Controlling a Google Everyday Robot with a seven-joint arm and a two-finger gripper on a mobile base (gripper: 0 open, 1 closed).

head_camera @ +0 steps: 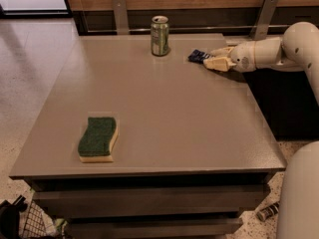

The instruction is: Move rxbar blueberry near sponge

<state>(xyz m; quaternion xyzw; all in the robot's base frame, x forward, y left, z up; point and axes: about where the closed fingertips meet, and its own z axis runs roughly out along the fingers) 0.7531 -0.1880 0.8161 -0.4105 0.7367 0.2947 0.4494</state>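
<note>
The rxbar blueberry (198,56), a small dark blue bar, lies at the far right of the table (164,113), to the right of the green can. My gripper (211,58) reaches in from the right at table height and is shut on the bar's right end, whose left end sticks out of the fingers. The sponge (98,138), green on top with a pale yellow base, lies near the table's front left corner, far from the bar and the gripper.
A green drink can (160,36) stands upright at the back middle, just left of the bar. Two metal brackets (119,14) rise behind the table's back edge. My white arm (279,51) spans the right side. A wire basket (30,223) sits on the floor at the front left.
</note>
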